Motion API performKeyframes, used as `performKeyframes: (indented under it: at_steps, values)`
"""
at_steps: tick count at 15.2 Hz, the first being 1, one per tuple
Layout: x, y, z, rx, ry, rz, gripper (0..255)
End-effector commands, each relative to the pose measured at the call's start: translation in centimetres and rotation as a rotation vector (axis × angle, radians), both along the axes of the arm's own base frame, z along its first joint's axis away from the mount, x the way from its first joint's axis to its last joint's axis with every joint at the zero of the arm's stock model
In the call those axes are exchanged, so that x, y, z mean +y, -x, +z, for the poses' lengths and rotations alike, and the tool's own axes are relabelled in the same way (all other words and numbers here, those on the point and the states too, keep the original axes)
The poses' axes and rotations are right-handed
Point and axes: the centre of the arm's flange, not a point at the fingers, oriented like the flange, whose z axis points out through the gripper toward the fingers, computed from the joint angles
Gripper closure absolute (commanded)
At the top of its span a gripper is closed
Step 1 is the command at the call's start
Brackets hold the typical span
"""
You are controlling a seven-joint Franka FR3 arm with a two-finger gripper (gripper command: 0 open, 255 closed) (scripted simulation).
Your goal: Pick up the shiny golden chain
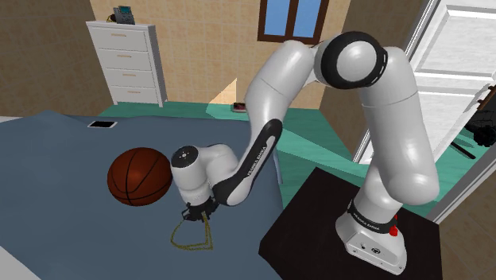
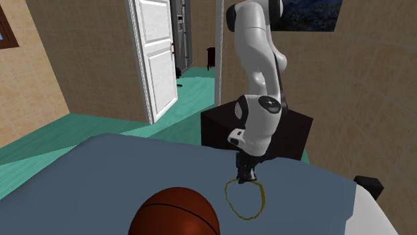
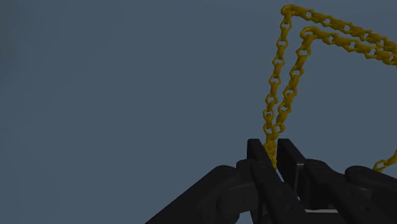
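Note:
A golden chain (image 1: 193, 236) forms a loop whose lower part lies on the blue-grey surface (image 1: 56, 159); its upper end rises to my black gripper (image 1: 199, 215). In the second exterior view the chain (image 2: 246, 199) hangs from the gripper (image 2: 244, 177) as an open oval. In the wrist view the two fingertips (image 3: 257, 151) are pressed together on two strands of the chain (image 3: 278, 95), which run away from the gripper (image 3: 275, 151) and bend off to the side. The gripper is shut on the chain.
A brown basketball (image 1: 140, 176) rests on the surface close beside the gripper, at the shoulder view's left. A small white phone (image 1: 102, 124) lies farther back. The black stand (image 1: 350, 231) borders the surface's edge. A white dresser (image 1: 127, 62) stands by the wall.

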Motion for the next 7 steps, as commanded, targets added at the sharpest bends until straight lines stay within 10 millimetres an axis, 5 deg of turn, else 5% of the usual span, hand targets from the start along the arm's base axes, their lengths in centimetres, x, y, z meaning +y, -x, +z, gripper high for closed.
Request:
performKeyframes:
  at_steps: [1,7]
  values:
    - [0.0,-0.1,1.1,0.0,0.0,0.0,255]
    - [0.0,0.0,3.3,0.0,0.0,0.0,255]
